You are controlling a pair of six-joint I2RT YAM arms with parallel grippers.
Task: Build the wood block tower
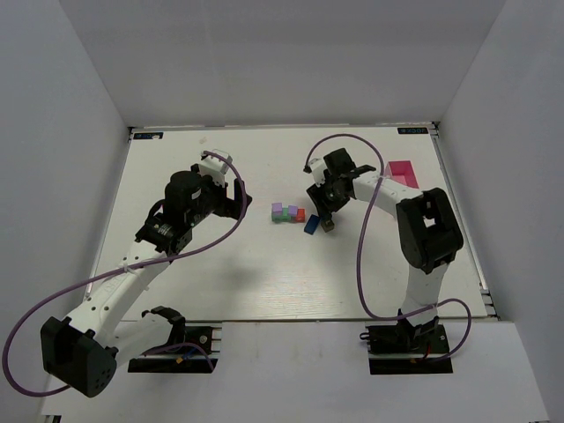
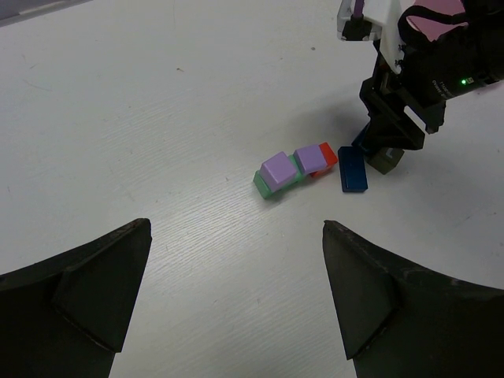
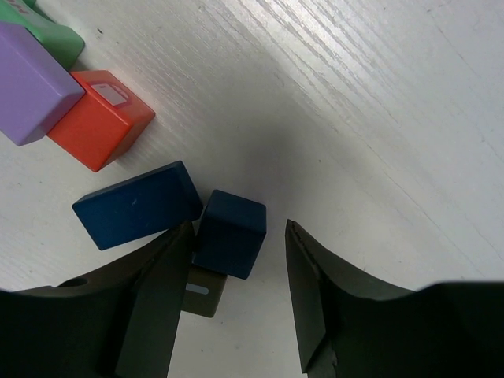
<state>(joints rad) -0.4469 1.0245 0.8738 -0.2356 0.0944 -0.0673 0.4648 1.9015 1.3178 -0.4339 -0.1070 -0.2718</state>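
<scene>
The wood blocks lie in a loose row at mid-table: two lilac cubes [image 1: 277, 210] [image 2: 309, 159] on green blocks [image 2: 264, 185], a red-orange cube [image 3: 101, 118] and a flat blue brick [image 3: 138, 205]. No stacked tower shows. My right gripper [image 3: 238, 227] is open and low around a dark blue cube [image 3: 230, 234]. The cube touches the left finger, with a gap to the right finger. It partly covers a grey-olive block [image 3: 203, 291]. My left gripper [image 2: 236, 236] is open and empty, held above the table to the left of the row.
A pink box [image 1: 401, 172] stands at the back right, behind the right arm. White walls close in the table on three sides. The right arm's cable loops over the table's right half.
</scene>
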